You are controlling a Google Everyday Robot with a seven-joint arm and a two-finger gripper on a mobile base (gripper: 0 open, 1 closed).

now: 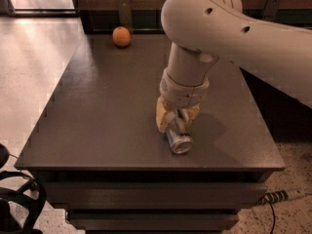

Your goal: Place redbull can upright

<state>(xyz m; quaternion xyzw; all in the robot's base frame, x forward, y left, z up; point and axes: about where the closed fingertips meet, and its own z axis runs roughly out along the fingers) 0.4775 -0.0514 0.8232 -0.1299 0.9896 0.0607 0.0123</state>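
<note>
The redbull can [178,137] is a slim silver can with dark bluish markings. It lies tilted on the dark table [107,111], its shiny top facing the front edge. My gripper [176,119] reaches down from the big white arm and its yellowish fingers [162,118] are closed around the can's far end, low over the table near the front right.
An orange [121,36] sits at the table's back left, near the wall. The table's front edge is close below the can. A black object [17,199] stands on the floor at the lower left, and a cable [278,197] lies at the lower right.
</note>
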